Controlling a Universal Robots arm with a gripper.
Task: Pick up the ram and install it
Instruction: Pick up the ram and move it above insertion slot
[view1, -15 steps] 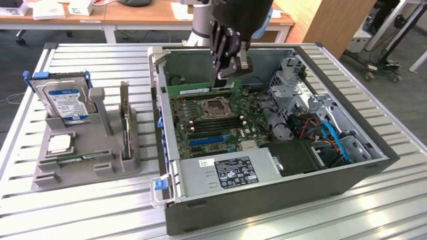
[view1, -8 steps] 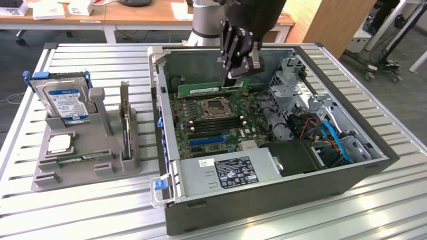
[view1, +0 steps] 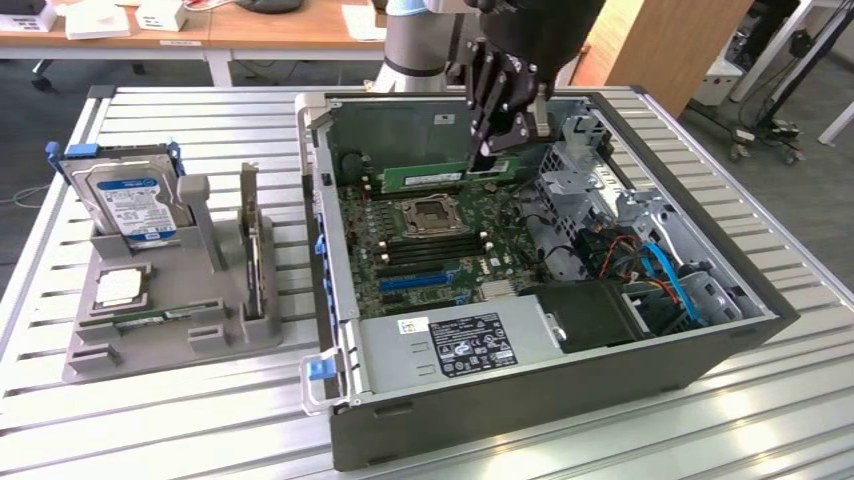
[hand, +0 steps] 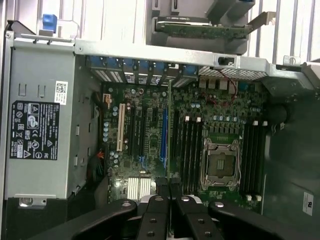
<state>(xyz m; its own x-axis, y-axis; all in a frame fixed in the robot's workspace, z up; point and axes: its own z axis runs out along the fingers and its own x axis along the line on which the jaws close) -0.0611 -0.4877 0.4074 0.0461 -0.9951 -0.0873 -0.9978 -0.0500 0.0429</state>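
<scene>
One ram (view1: 434, 178), green, long and narrow, held level on edge.

- Holder: gripper (view1: 491, 160), jaws drawn almost together and pinching the stick across its thin faces, toward its end on the exterior view's right. The wrist view shows the ram (hand: 169, 135) edge-on, running straight out from the gripper (hand: 169, 187).
- Location: inside the open computer case (view1: 747, 330), raised above the motherboard (view1: 400, 250) and apparently clear of it. It lies near the CPU socket (view1: 434, 213), on that socket's far side as the exterior view shows it.
- Step in hand, as judged: pick-up is done and installation is under way. The stick is carried over the board and not yet seated.
- Requirement, as judged: the lower edge must run parallel to, and directly over, one empty memory slot. Empty banks show on both sides of the socket (hand: 220, 165), one bank of slots (hand: 190, 150) just beside the stick's line. Which slot it stands over cannot be told. Upright carriage and a straight downward press seem needed, since a tilt could jam the edge.
- Arm pose: arm (view1: 414, 40) reaches in from the table's far side, dark wrist over the case, long fingers pointing down into it.
- Also present: grey holder (view1: 174, 345) on the slatted table (view1: 601, 440), bearing a hard drive (view1: 127, 200) and an expansion card (view1: 250, 240), well apart from the gripper.
</scene>
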